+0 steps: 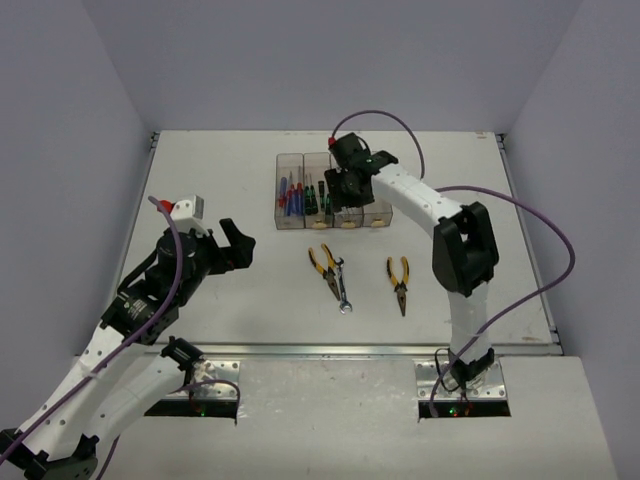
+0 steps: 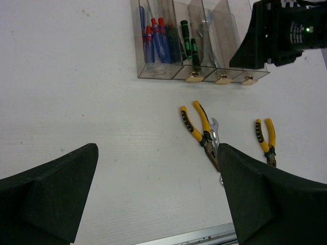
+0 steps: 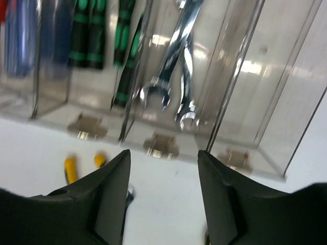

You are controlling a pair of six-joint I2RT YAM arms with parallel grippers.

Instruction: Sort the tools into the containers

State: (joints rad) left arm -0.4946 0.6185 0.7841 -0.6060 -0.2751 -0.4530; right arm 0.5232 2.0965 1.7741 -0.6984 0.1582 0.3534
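The containers (image 1: 378,216) are four clear bins in a row at the table's back middle. Blue and red screwdrivers (image 2: 156,43) fill the left bin. Green and black screwdrivers (image 3: 87,35) lie in the second, and two silver wrenches (image 3: 176,61) in the third. The fourth bin (image 3: 278,76) holds nothing. My right gripper (image 3: 163,199) hovers open over the near end of the third bin, nothing between its fingers. On the table lie one pair of yellow-handled pliers (image 1: 325,265) with a wrench (image 1: 343,292) against it, and a second pair (image 1: 399,282). My left gripper (image 1: 240,245) stands wide open to the left of them.
The table's metal front edge (image 2: 204,237) runs well in front of the left gripper. Purple cables (image 1: 540,230) loop off the right arm. Grey walls close in the table at the back and on both sides.
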